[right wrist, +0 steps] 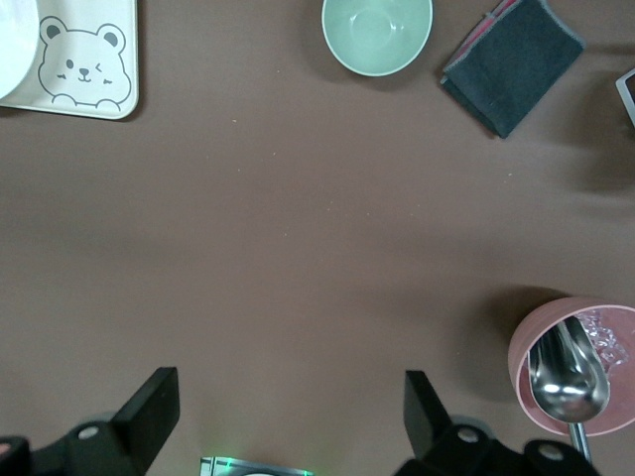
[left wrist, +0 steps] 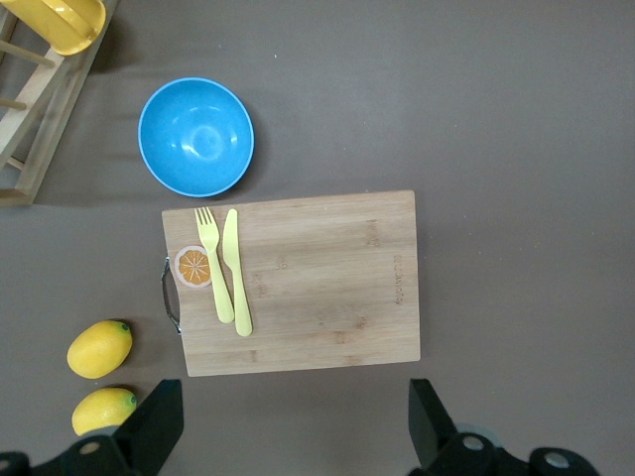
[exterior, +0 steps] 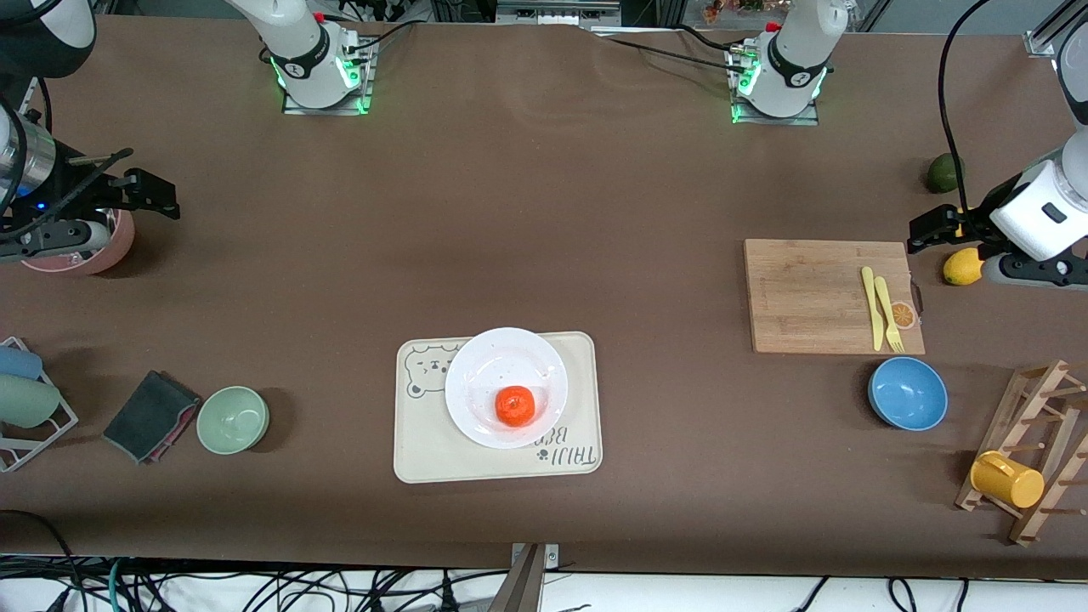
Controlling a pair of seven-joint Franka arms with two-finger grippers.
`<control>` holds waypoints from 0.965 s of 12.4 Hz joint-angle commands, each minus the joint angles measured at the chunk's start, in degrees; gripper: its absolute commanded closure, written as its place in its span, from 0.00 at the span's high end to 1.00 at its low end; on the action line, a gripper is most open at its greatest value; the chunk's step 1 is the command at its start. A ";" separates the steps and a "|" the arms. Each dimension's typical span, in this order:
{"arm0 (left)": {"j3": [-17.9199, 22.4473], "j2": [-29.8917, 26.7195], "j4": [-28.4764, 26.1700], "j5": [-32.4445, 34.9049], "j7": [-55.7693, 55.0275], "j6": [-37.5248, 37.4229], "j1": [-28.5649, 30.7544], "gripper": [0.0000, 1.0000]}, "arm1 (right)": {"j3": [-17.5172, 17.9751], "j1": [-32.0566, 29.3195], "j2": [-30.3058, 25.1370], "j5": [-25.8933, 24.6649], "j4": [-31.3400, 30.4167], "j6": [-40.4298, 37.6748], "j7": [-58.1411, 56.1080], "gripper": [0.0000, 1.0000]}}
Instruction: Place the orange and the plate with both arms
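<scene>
1. Front view: small round orange (exterior: 515, 405) sits on the round white plate (exterior: 507, 387), itself on the cream bear tray (exterior: 497, 459), so placing looks done.
2. Left gripper (exterior: 935, 229) over the worktop (exterior: 544, 212) by a yellow lemon (exterior: 962, 266), wide open, empty, well apart from the plate.
3. Right gripper (exterior: 149, 194) above a pink cup (exterior: 81, 246), wide open, empty. Nothing blocks either.

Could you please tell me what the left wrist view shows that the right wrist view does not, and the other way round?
Only the left wrist view shows the blue bowl, the cutting board carrying a yellow fork and knife, two lemons, and the open left tool. Only the right wrist view shows the green bowl, the dark cloth, the bear tray, the plate at its edge, a pink cup holding a spoon, and the open right tool. Both share only the brown table.
</scene>
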 commanded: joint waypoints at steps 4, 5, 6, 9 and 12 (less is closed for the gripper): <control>-0.02 -0.45 -0.23 1.49 -0.17 -0.03 -0.30 1.00 | -0.24 0.00 -2.03 2.41 0.10 -1.89 1.32 1.00; -0.02 -0.45 -0.23 1.49 -0.17 -0.03 -0.30 1.00 | -0.93 0.00 -2.03 2.50 0.18 -1.98 1.23 1.00; -0.02 -0.45 -0.23 1.49 -0.17 -0.03 -0.30 1.00 | -0.77 0.09 -1.59 2.15 1.75 -2.07 0.54 1.00; -0.02 -0.45 -0.23 1.49 -0.17 -0.11 -0.30 1.00 | -0.76 0.00 -0.36 1.88 3.43 -4.18 0.00 1.00; -0.02 -0.45 -0.23 1.49 -0.17 -0.11 -0.30 1.00 | -0.85 0.00 -0.45 1.71 5.46 -4.36 0.00 1.00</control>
